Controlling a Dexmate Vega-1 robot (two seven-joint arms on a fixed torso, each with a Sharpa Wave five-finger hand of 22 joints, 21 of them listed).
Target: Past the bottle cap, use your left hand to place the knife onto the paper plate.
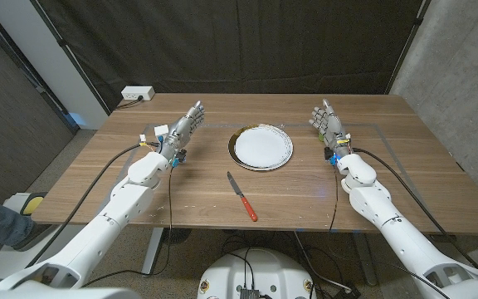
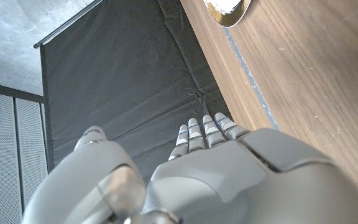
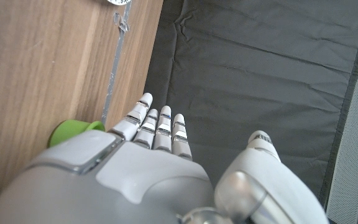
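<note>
Knife [image 1: 241, 196] lies just near side of the paper plate [image 1: 260, 147], blade twd plate, red handle twd me; my L hand [image 1: 181, 130], released w/ nothing held, is nearer than R hand [image 1: 328, 124], also released.

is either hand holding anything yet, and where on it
Nothing is held. The left hand and right hand are open; the knife lies untouched on the table.

From my right wrist view, the green bottle cap [image 3: 73, 132] sits half hidden behind my right hand [image 3: 123, 180]; the paper plate [image 2: 227, 9] is cut off by the left wrist view's edge.
</note>
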